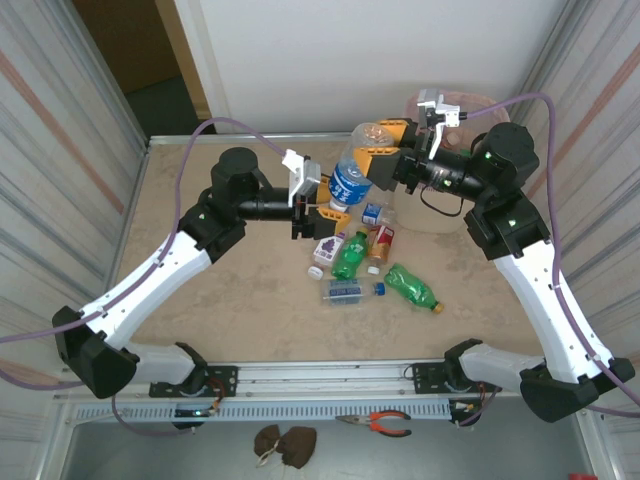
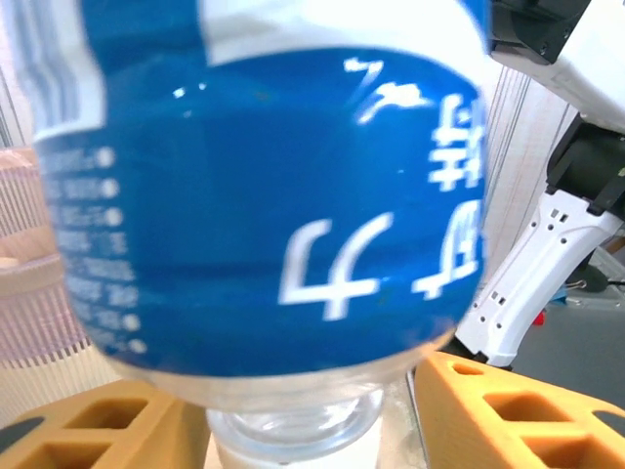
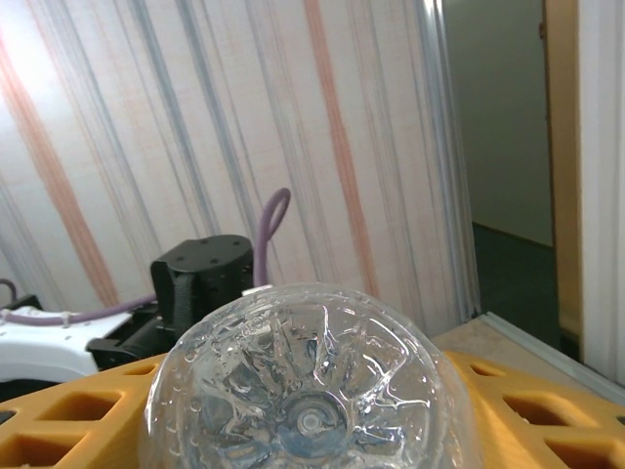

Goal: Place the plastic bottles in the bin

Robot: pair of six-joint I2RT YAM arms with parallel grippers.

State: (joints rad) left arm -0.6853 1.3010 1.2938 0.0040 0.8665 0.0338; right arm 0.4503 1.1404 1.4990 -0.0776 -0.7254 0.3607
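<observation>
Six or so bottles [image 1: 350, 255] lie mid-frame on the table [image 1: 220, 310] and are yet to go in. You have one blue-label bottle [image 1: 352, 172] aloft, just left of the bin [image 1: 445, 222]. The right gripper [image 3: 308, 410] is clamped on its base, while the left gripper [image 2: 303, 430] has its jaws apart round the neck. The bin's inside is hidden, so judge most work undone.

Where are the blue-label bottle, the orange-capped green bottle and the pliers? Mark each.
blue-label bottle [image 1: 350, 184]: top external view, on its blue label.
orange-capped green bottle [image 1: 410, 284]: top external view, on its body.
pliers [image 1: 385, 424]: top external view, on the red handles.
</observation>
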